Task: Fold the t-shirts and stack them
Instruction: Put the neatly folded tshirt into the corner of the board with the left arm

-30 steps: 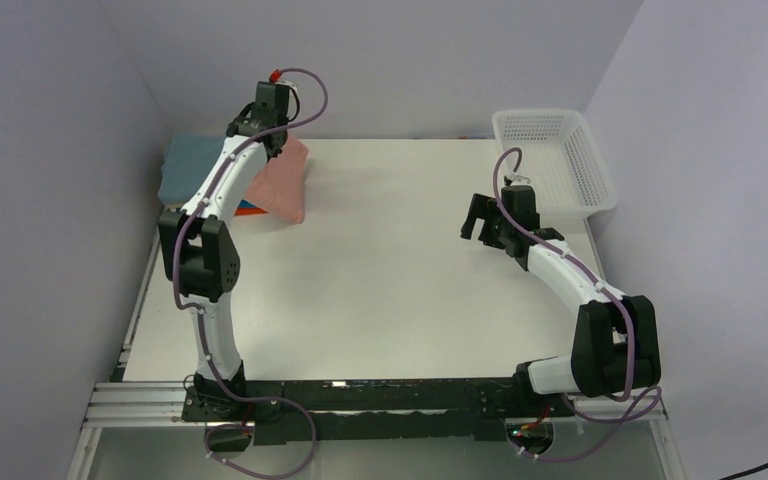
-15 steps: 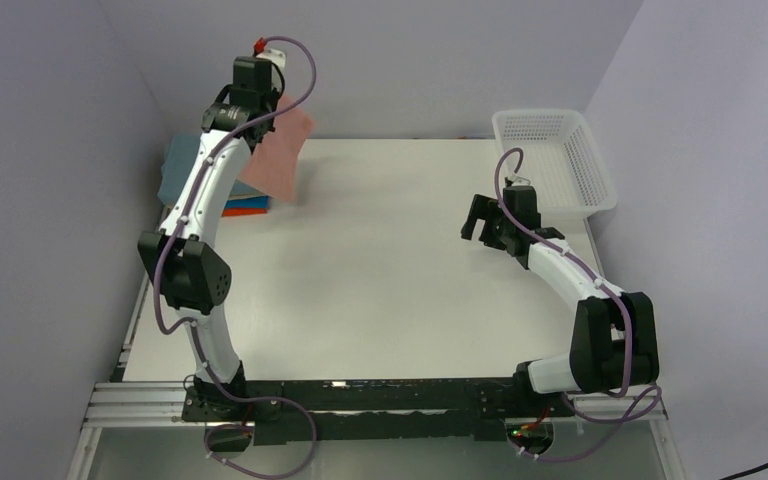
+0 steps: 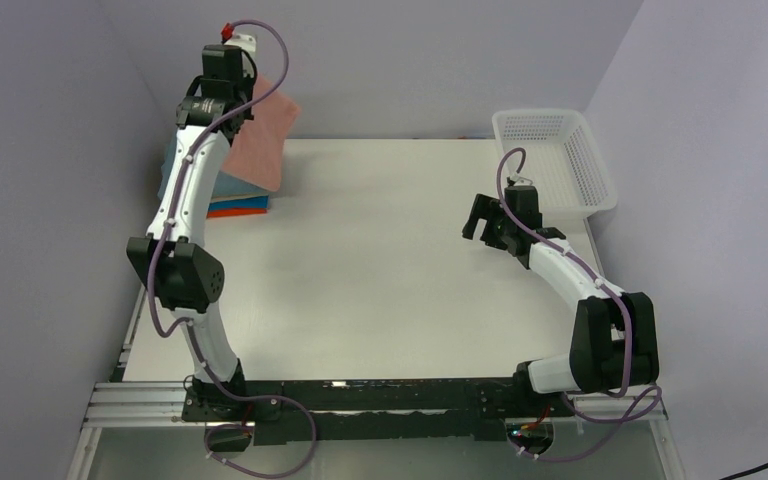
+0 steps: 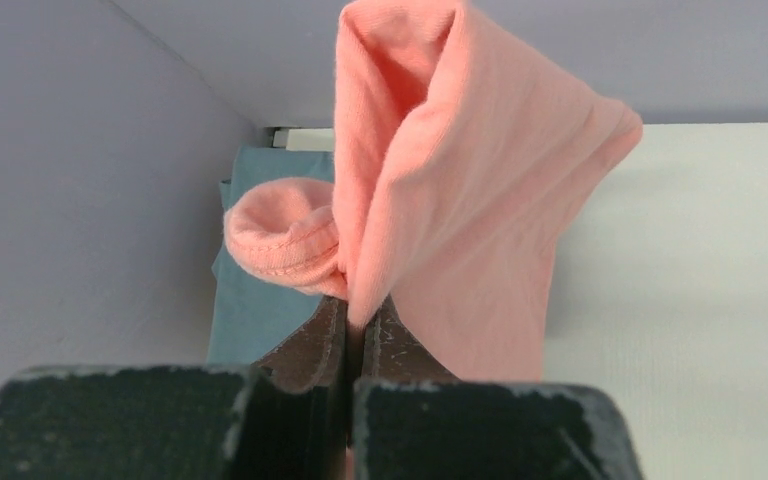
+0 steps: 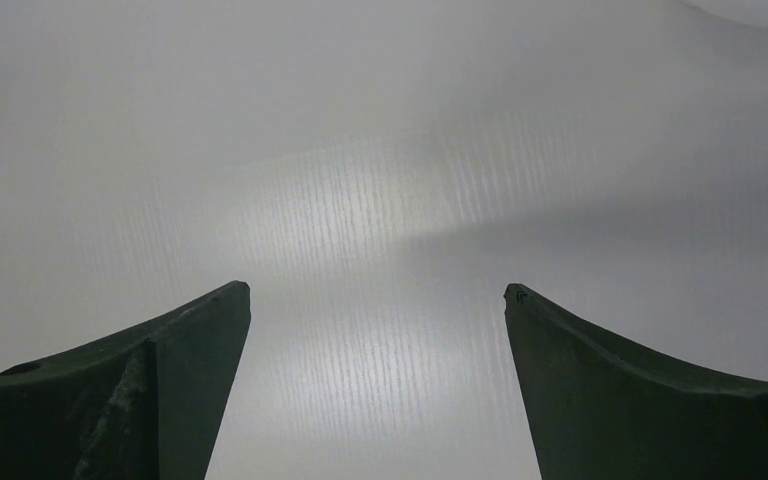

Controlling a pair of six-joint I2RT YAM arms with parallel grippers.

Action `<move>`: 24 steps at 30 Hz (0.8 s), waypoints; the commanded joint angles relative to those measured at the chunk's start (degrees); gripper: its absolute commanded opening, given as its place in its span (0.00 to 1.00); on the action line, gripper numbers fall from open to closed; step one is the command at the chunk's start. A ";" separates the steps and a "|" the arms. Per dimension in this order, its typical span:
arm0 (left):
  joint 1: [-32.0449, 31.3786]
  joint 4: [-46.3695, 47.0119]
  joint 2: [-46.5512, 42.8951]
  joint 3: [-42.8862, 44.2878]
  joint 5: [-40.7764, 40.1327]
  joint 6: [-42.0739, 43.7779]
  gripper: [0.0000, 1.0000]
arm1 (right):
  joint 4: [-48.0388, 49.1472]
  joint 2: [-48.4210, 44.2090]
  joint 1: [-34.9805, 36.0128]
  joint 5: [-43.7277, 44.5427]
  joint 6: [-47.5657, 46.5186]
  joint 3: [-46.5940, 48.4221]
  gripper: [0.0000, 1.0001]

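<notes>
While the left arm reaches high toward the far-left corner, its left gripper (image 4: 360,320) is pressed together on a fold of the salmon-pink t-shirt (image 3: 260,140) – the left wrist view shows the cloth pinched right at the fingertips, one rolled hem curling out to the side. That shirt hangs in the air close to the back wall, over the right-hand edge of the stack of folded t-shirts (image 3: 238,206). Whether its lower edge touches the stack, I cannot tell. The teal t-shirt (image 4: 250,300) lies on top of the stack, orange-red and blue layers peek out below, and the stack sits hard against the left wall. On the other side, the right gripper (image 3: 480,222) hangs low over the table (image 3: 380,290) with its fingers spread wide, nothing between them – just beside the near-left corner of the white mesh basket (image 3: 560,122), which hugs the right edge. Between the two arms lies a broad stretch of white tabletop.
</notes>
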 commanded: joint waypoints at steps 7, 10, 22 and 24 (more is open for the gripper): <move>10.38 4.11 13.25 8.51 6.22 -1.59 0.00 | -1.36 0.73 -0.38 3.67 0.33 1.95 1.00; 12.58 6.60 15.58 9.60 6.41 0.73 0.00 | -1.23 0.83 -0.38 4.28 0.16 1.85 1.00; 18.55 9.51 17.51 7.70 11.19 -0.04 0.99 | -3.37 0.54 -0.41 6.98 -0.33 2.53 1.00; 18.59 8.44 16.32 8.35 10.25 -2.21 0.99 | -3.64 -0.07 -0.46 8.23 0.35 2.46 1.00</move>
